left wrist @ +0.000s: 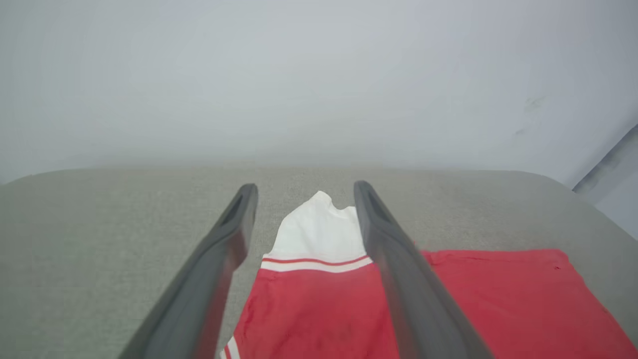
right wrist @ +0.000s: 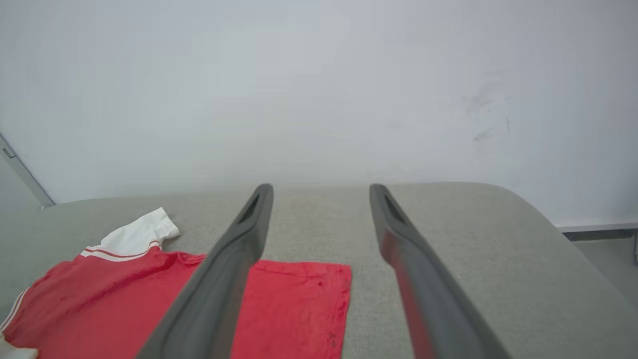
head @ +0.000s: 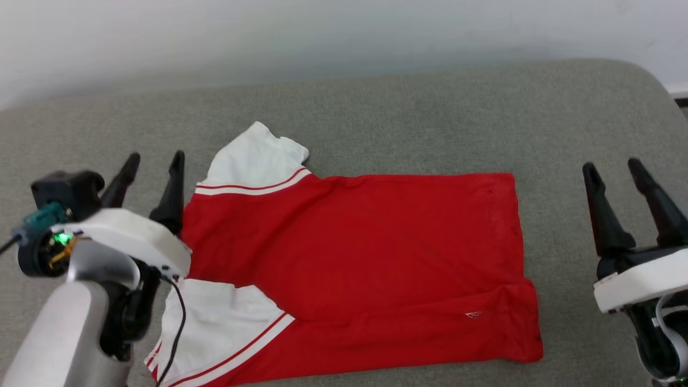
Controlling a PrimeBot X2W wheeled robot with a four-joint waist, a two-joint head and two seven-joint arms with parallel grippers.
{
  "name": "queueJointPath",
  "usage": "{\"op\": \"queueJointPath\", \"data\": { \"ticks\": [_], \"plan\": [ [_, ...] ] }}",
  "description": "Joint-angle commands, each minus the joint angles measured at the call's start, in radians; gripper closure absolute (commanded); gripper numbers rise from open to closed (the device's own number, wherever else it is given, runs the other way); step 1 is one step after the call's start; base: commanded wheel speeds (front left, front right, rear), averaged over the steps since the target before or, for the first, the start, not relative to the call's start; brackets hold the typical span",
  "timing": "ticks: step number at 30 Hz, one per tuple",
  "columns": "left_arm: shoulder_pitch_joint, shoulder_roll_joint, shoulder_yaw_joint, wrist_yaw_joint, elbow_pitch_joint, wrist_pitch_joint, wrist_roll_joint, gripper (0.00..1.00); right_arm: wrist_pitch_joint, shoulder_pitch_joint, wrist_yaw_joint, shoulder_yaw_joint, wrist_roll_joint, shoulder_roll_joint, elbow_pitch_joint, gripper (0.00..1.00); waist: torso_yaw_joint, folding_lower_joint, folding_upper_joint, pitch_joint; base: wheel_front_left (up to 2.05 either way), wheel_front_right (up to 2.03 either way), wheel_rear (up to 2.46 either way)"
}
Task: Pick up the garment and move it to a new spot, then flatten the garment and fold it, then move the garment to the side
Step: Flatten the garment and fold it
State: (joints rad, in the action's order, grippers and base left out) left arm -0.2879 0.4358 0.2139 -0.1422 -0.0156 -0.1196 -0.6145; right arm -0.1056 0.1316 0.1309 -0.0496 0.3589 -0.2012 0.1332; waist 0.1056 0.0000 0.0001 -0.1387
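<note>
Red with white sleeves, the garment (head: 355,252) lies flat on the grey cushion (head: 430,118), sleeves toward 9 o'clock, while the left gripper (head: 155,157) at 9 o'clock and the right gripper (head: 611,165) at 3 o'clock hover spread and empty, seemingly flanking both ends for folding.

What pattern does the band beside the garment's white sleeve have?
The band is white with a thin red stripe; the head view shows it best.

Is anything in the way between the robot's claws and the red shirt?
Nothing visible. The open left gripper is right at the sleeve end of the jersey, and the open right gripper has bare grey cushion between it and the hem.
</note>
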Motion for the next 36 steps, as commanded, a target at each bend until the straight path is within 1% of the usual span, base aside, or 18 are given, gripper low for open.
{"op": "queueJointPath", "data": {
  "ticks": [1,3,6,10,12,14,16,17,20,23,26,29,31,32,34,35,36],
  "plan": [
    [-0.046,0.011,-0.006,-0.004,0.005,0.001,0.01,0.0,0.014,0.028,0.0,-0.001,-0.006,0.013,0.018,0.0,0.042,0.0,-0.0001,-0.09,0.0,0.0,0.0],
    [-0.118,0.022,-0.013,0.001,0.009,-0.013,0.016,0.0,0.025,0.061,0.0,0.003,-0.011,0.018,0.041,0.0,0.064,0.0,-0.0001,-0.148,0.0,0.0,0.0],
    [-0.229,0.04,-0.006,0.027,0.036,-0.049,0.015,0.0,0.047,0.105,0.0,0.011,-0.009,0.028,0.058,0.0,0.093,0.0,-0.0001,-0.222,0.0,0.0,0.0],
    [-0.384,0.073,0.007,0.082,0.093,-0.141,-0.011,0.0,0.067,0.151,0.0,0.025,-0.011,0.036,0.062,0.0,0.131,0.0,-0.0001,-0.295,0.0,0.0,0.0],
    [-0.46,0.091,0.023,0.119,0.128,-0.214,-0.032,0.0,0.076,0.166,0.0,0.032,-0.01,0.037,0.058,0.0,0.148,0.0,-0.0001,-0.32,0.0,0.0,0.0],
    [-0.53,0.114,0.047,0.159,0.165,-0.31,-0.056,0.0,0.085,0.179,0.0,0.037,-0.01,0.039,0.052,0.0,0.163,0.0,-0.0001,-0.339,0.0,0.0,0.0],
    [-0.59,0.14,0.071,0.188,0.199,-0.431,-0.085,0.0,0.089,0.187,0.0,0.046,-0.005,0.043,0.045,0.0,0.18,0.0,-0.0001,-0.355,0.0,0.0,0.0],
    [-0.616,0.16,0.086,0.194,0.214,-0.497,-0.09,0.0,0.093,0.191,0.0,0.047,-0.003,0.045,0.041,0.0,0.189,0.0,-0.0001,-0.363,0.0,0.0,0.0],
    [-0.685,0.192,0.115,0.199,0.245,-0.673,-0.121,0.0,0.103,0.194,0.0,0.054,0.002,0.055,0.032,0.0,0.211,0.0,-0.0001,-0.387,0.0,0.0,0.0],
    [-0.73,0.225,0.133,0.183,0.268,-0.81,-0.133,0.0,0.114,0.193,0.0,0.059,0.011,0.062,0.021,0.0,0.229,0.0,-0.0001,-0.411,0.0,0.0,0.0],
    [-0.746,0.252,0.152,0.168,0.296,-0.89,-0.123,0.0,0.124,0.197,0.0,0.069,0.021,0.066,0.009,0.0,0.247,0.0,-0.0001,-0.433,0.0,0.0,0.0],
    [-0.734,0.267,0.155,0.149,0.33,-0.939,-0.133,0.0,0.133,0.203,0.0,0.079,0.03,0.07,-0.004,0.0,0.261,0.0,-0.0001,-0.45,0.0,0.0,0.0],
    [-0.701,0.268,0.156,0.131,0.365,-0.967,-0.145,0.0,0.14,0.204,0.0,0.086,0.037,0.07,-0.011,0.0,0.269,0.0,-0.0001,-0.456,0.0,0.0,0.0],
    [-0.678,0.26,0.158,0.122,0.382,-0.983,-0.157,0.0,0.14,0.205,0.0,0.089,0.041,0.071,-0.018,0.0,0.272,0.0,-0.0001,-0.458,0.0,0.0,0.0],
    [-0.634,0.244,0.162,0.112,0.405,-1.005,-0.179,0.71,0.142,0.206,0.0,0.089,0.048,0.066,-0.025,0.0,0.275,0.0,-0.0001,-0.457,0.0,0.0,0.0],
    [-0.617,0.234,0.162,0.105,0.413,-1.009,-0.191,1.0,0.139,0.206,0.0,0.088,0.051,0.064,-0.03,0.0,0.275,0.0,-0.0001,-0.457,0.0,0.0,0.0],
    [-0.601,0.223,0.163,0.102,0.417,-1.01,-0.2,1.0,0.138,0.206,0.0,0.087,0.054,0.061,-0.032,0.0,0.274,0.0,-0.0001,-0.455,0.0,0.0,0.0]
  ]
}}
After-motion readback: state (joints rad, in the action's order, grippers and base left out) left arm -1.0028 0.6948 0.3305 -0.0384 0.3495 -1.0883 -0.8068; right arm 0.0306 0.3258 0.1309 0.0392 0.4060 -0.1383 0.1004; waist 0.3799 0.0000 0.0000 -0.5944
